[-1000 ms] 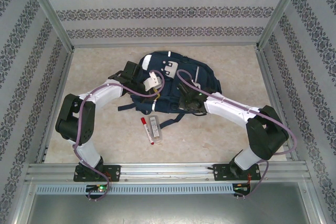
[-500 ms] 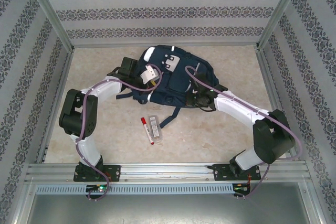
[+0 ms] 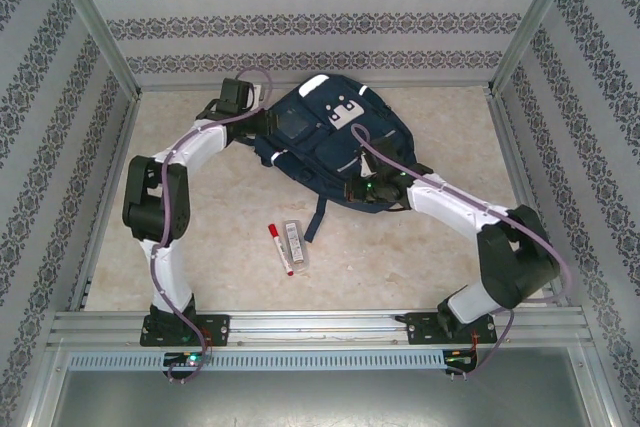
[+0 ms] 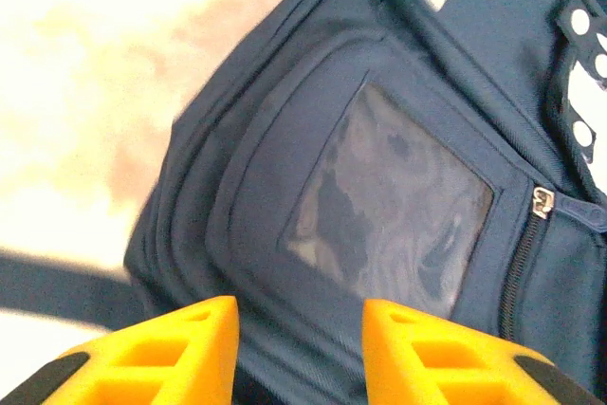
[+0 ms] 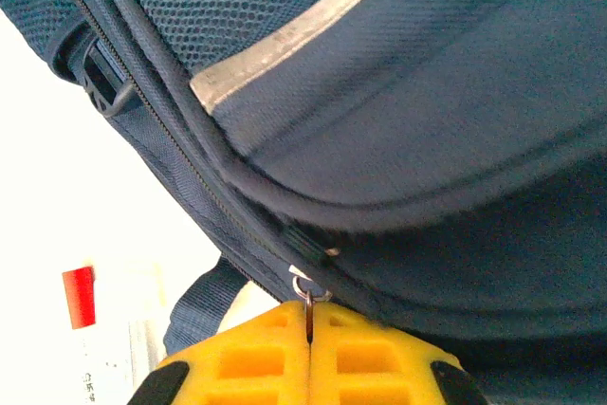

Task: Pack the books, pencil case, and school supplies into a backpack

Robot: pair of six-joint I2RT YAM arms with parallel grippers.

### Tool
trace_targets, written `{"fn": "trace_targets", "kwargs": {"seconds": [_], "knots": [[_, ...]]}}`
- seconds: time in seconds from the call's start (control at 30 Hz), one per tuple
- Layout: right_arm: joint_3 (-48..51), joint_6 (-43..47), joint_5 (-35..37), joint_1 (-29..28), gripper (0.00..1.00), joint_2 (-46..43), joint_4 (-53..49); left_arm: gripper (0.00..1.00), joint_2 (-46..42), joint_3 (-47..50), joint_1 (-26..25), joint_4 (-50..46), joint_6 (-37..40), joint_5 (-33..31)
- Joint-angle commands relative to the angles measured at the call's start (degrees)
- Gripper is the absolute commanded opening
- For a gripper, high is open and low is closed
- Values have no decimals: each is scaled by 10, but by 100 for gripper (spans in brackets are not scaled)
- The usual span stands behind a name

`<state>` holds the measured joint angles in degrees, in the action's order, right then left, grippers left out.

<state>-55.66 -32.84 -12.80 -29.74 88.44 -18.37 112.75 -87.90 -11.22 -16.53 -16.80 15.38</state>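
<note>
The navy backpack (image 3: 330, 142) lies flat at the back middle of the table. My left gripper (image 3: 264, 129) is at its left edge, open; in the left wrist view the gripper (image 4: 296, 315) has its fingers (image 4: 190, 348) apart just short of the backpack's clear window pocket (image 4: 389, 206), with nothing held. My right gripper (image 3: 362, 193) is at the bag's near right edge, and in the right wrist view it (image 5: 310, 310) is shut on a metal zipper pull (image 5: 309, 293). A red-capped marker (image 3: 280, 249) and the clear pencil case (image 3: 294, 243) lie side by side on the table. The books are out of view.
A dark strap (image 3: 318, 219) trails from the bag toward the marker and case. The metal frame rail (image 3: 320, 327) runs along the near edge. Patterned walls close in the left, right and back sides. Bare tabletop (image 3: 400, 267) lies in front of the bag.
My left gripper has let go of the backpack, opened and moved to the back left. The backpack has shifted backward and settled flat. The right gripper stayed shut, following the bag.
</note>
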Motion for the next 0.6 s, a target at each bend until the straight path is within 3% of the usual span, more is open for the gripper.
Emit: {"fn": "trace_targets", "kwargs": {"seconds": [0.0,0.07,0.2,0.33,0.57], "knots": [[-17,-43,-56,-10,0,30,56,41,-49,10,-4,-146,-163,38],[-26,-43,-56,-18,0,40,64,45,-86,46,-9,-156,-210,84],[-36,-39,-65,-25,0,48,76,52,-164,142,-45,-116,-327,104],[-32,-30,-80,-27,0,40,97,56,-191,183,-89,-77,-383,76],[-51,-12,-124,-45,0,45,109,59,-145,190,-135,-23,-448,32]]}}
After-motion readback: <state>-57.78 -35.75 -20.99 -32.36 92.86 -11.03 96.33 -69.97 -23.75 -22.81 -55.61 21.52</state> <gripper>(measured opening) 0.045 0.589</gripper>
